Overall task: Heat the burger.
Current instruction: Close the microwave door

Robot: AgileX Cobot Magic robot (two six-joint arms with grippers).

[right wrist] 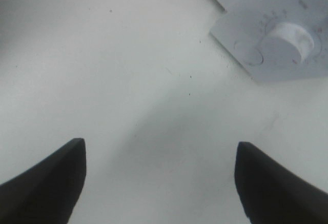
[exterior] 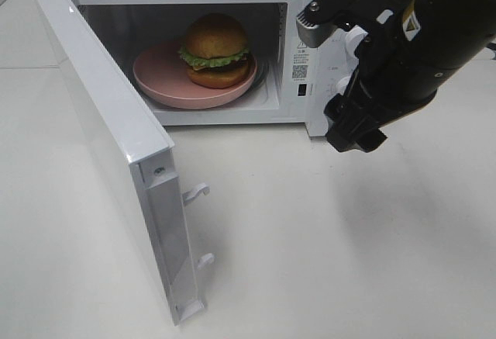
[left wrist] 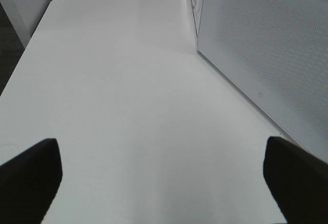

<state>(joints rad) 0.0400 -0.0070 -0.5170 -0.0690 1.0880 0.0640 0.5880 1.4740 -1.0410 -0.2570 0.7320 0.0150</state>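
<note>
Burger: round glossy golden-bun burger (exterior: 215,50), well apart, at ten o'clock from our black right gripper (exterior: 355,131).
Jaws: we see them spread, empty.

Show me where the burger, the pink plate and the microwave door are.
burger (exterior: 215,44): high view, on the top bun.
pink plate (exterior: 163,89): high view, on its bare front rim.
microwave door (exterior: 107,83): high view, on the open door's top edge.

The right gripper (right wrist: 159,149) is spread wide, its two dark fingers (right wrist: 48,188) holding nothing, with bare white table (right wrist: 102,55) between them. Ahead of the pincer, off toward one finger's side, a white control panel (right wrist: 246,34) carries a round white knob (right wrist: 288,39), clear of both tips
</note>
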